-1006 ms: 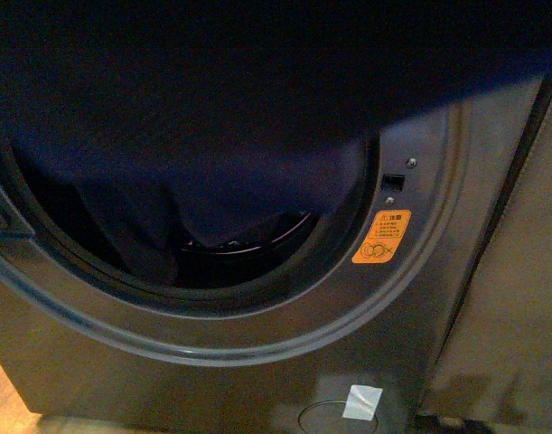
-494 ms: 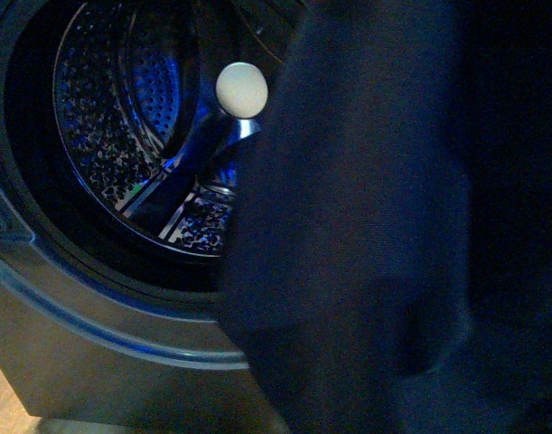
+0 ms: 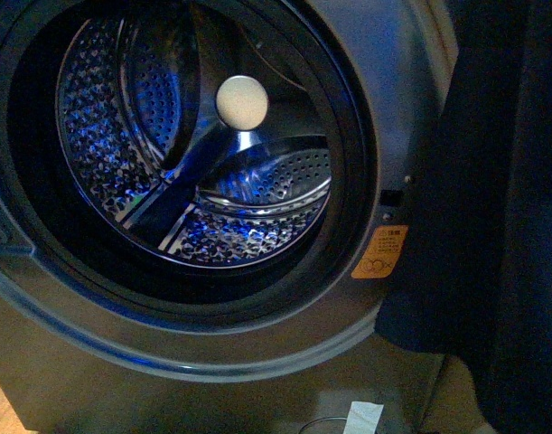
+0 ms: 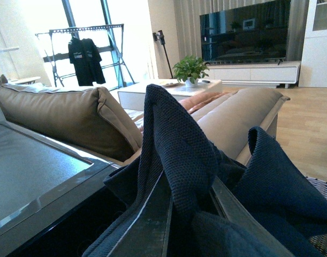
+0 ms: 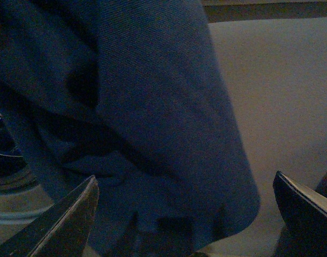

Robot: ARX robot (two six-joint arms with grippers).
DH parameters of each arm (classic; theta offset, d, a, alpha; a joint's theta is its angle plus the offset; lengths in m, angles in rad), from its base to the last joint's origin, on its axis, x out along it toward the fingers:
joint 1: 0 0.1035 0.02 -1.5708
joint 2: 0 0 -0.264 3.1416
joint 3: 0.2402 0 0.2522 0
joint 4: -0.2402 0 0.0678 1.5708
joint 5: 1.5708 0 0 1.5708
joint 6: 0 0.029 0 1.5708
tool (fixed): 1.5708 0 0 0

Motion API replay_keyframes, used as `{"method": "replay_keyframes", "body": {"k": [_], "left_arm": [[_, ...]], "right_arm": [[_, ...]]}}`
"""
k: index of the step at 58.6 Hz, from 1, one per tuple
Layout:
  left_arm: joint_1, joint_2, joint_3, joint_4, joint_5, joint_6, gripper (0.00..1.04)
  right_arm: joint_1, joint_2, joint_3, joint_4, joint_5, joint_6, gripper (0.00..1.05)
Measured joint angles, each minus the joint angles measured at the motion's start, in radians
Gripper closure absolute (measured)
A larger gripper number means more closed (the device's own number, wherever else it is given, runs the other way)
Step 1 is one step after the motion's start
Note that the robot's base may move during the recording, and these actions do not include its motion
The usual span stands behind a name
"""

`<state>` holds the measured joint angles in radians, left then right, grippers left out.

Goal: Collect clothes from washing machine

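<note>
The grey washing machine (image 3: 257, 348) fills the front view, its round porthole open on a bare perforated steel drum (image 3: 194, 181) with a cream round knob (image 3: 242, 101) at its centre. The dark navy clothes (image 3: 497, 199) hang at the right edge, outside the drum and in front of the machine's right side. In the left wrist view my left gripper (image 4: 187, 201) is shut on a fold of the clothes (image 4: 179, 139), held above the machine's top. In the right wrist view my right gripper (image 5: 184, 214) is open, the hanging clothes (image 5: 152, 107) between and beyond its fingers.
An orange warning sticker (image 3: 380, 251) sits right of the porthole. A white tag (image 3: 364, 419) lies at the machine's foot. The left wrist view shows a tan sofa (image 4: 72, 115), a TV (image 4: 243, 29), a drying rack (image 4: 88, 48) and a wicker basket edge (image 4: 324, 187).
The clothes have swung from covering the porthole to the right edge of the front view, out of the drum. The drum now shows bare.
</note>
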<state>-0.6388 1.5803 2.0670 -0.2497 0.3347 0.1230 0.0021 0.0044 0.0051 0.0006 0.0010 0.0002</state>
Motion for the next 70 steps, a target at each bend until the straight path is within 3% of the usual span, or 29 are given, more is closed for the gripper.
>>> {"method": "replay_keyframes", "body": {"k": [9, 12, 16, 18, 22, 26, 35, 52, 70], "left_arm": [[0.000, 0.000, 0.000, 0.000, 0.000, 0.000, 0.92], [0.000, 0.000, 0.000, 0.000, 0.000, 0.000, 0.92], [0.000, 0.001, 0.000, -0.001, -0.002, 0.000, 0.92], [0.000, 0.002, 0.000, -0.001, -0.002, 0.000, 0.92], [0.000, 0.002, 0.000, -0.001, -0.002, 0.000, 0.92], [0.000, 0.002, 0.000, -0.001, -0.002, 0.000, 0.92], [0.000, 0.002, 0.000, -0.001, -0.002, 0.000, 0.92], [0.000, 0.002, 0.000, -0.001, -0.002, 0.000, 0.92], [0.000, 0.002, 0.000, -0.001, -0.002, 0.000, 0.92]], "right_arm": [[-0.005, 0.002, -0.002, 0.008, -0.019, 0.006, 0.07], [-0.090, 0.064, -0.011, 0.200, -0.269, 0.121, 0.07], [-0.196, 0.136, -0.010, 0.426, -0.520, 0.267, 0.07], [-0.224, 0.154, -0.008, 0.485, -0.565, 0.300, 0.07], [-0.294, 0.216, -0.002, 0.652, -0.756, 0.458, 0.07], [-0.304, 0.264, 0.002, 0.725, -0.814, 0.524, 0.07], [-0.220, 0.446, 0.084, 0.860, -0.769, 0.536, 0.07], [-0.039, 0.794, 0.245, 1.005, -0.680, 0.399, 0.07], [0.082, 1.049, 0.383, 1.076, -0.468, 0.224, 0.07]]}}
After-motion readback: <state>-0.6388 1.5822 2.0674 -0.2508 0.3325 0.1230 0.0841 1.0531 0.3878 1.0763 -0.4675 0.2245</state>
